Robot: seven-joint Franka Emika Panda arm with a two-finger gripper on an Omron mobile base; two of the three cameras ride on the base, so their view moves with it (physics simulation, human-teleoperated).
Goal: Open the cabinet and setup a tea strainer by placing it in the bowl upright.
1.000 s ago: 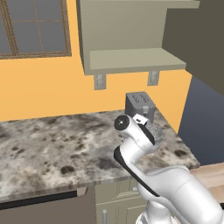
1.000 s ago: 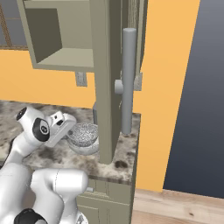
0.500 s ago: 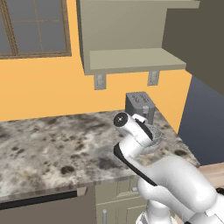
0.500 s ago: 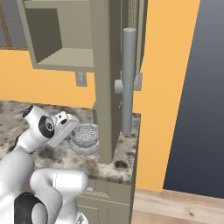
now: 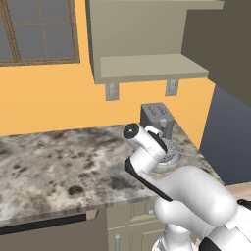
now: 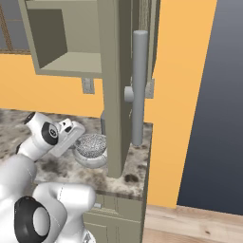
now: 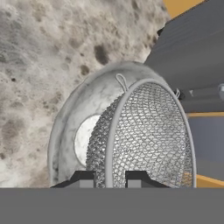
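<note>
The tea strainer (image 7: 144, 135), a grey mesh half-sphere with a metal rim, sits in the mouth of the pale bowl (image 7: 83, 109) on the counter. My gripper (image 7: 109, 177) is shut on the strainer's near rim, one fingertip on each side of it. From the right base view the tea strainer (image 6: 92, 144) shows mesh dome down in the bowl (image 6: 90, 160), with the gripper (image 6: 77, 136) at its left. The cabinet (image 5: 142, 39) stands open, its door (image 6: 114, 71) with the grey bar handle (image 6: 139, 85) swung out over the counter's right end.
A dark toaster (image 5: 157, 117) stands against the orange wall just behind the bowl. The speckled stone counter (image 5: 59, 162) runs off to the left. The open door hangs close to the bowl's right side. Wall outlets (image 5: 112, 91) sit under the cabinet.
The hand has shifted and tilted slightly while the strainer stays at the bowl. The grip has stayed shut.
</note>
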